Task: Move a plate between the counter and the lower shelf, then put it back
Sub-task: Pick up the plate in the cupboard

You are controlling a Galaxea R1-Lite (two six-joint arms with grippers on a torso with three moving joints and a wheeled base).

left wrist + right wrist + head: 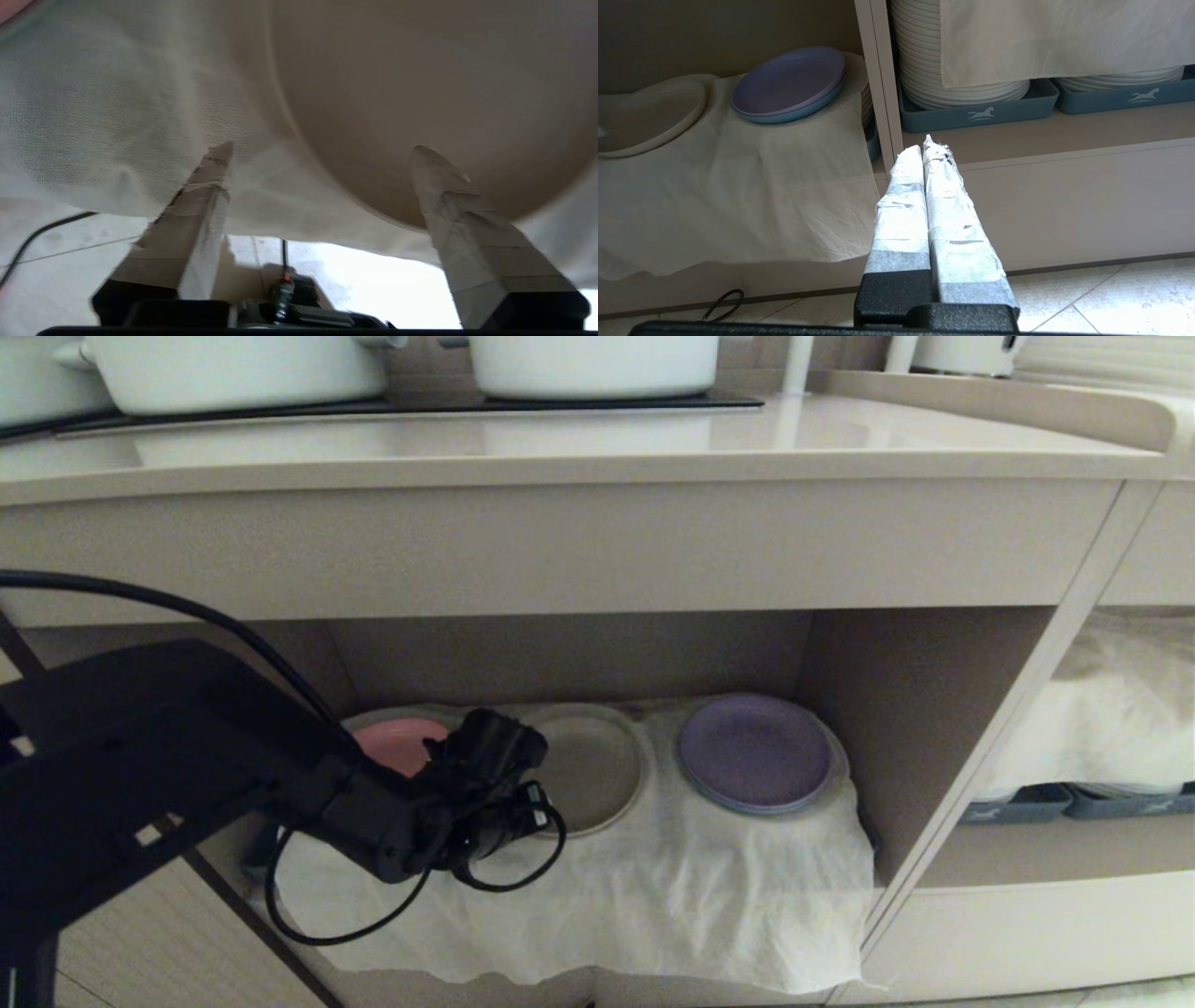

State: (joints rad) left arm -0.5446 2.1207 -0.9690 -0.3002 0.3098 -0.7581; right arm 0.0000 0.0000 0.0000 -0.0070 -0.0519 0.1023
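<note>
1. The lower shelf [910, 709] carries a wrinkled white cloth [672, 887].
2. On the cloth, the plate [593, 770] sits left of the purple plate [754, 751]; the pink plate [397, 742] lies farther left.

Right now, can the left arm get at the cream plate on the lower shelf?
Probably yes. The left hand is open right at the cream plate, one finger over its near rim, the other over the white cloth beside it. Nothing lies between them; the pink plate and purple plate sit off to either side.
</note>
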